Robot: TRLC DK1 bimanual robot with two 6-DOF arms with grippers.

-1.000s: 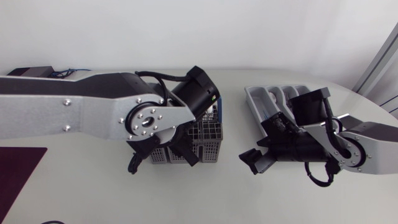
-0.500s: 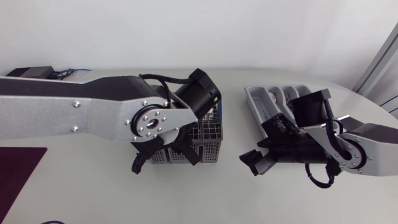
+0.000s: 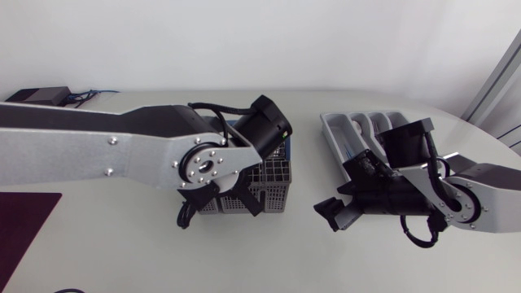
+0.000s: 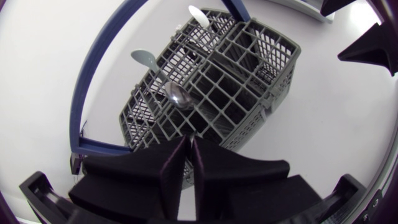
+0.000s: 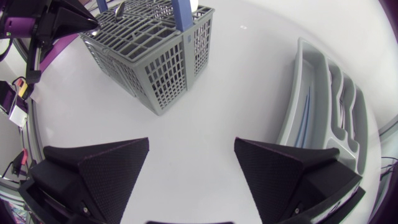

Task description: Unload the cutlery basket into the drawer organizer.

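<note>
The grey cutlery basket [image 3: 273, 183] [image 4: 249, 74] [image 5: 155, 62] with a blue handle [image 4: 93, 93] stands mid-table. A metal spoon [image 4: 178, 98] and two white plastic spoons [image 4: 146, 59] stick up from it. My left gripper [image 4: 188, 142] hangs over the basket's near cells, shut, with the metal spoon standing beyond its fingertips. In the head view my left arm [image 3: 203, 163] hides those fingertips. The grey drawer organizer [image 3: 358, 122] [image 5: 323, 93] lies at the right. My right gripper [image 3: 332, 213] [image 5: 191, 155] stands open and empty above the bare table between basket and organizer.
A black box [image 3: 37, 94] with cables sits at the back left. A dark purple mat [image 3: 24, 224] lies at the front left. My right arm covers the organizer's front half in the head view.
My left gripper has closed over the basket, and the left arm has shifted slightly to the right. The right arm has stayed still.
</note>
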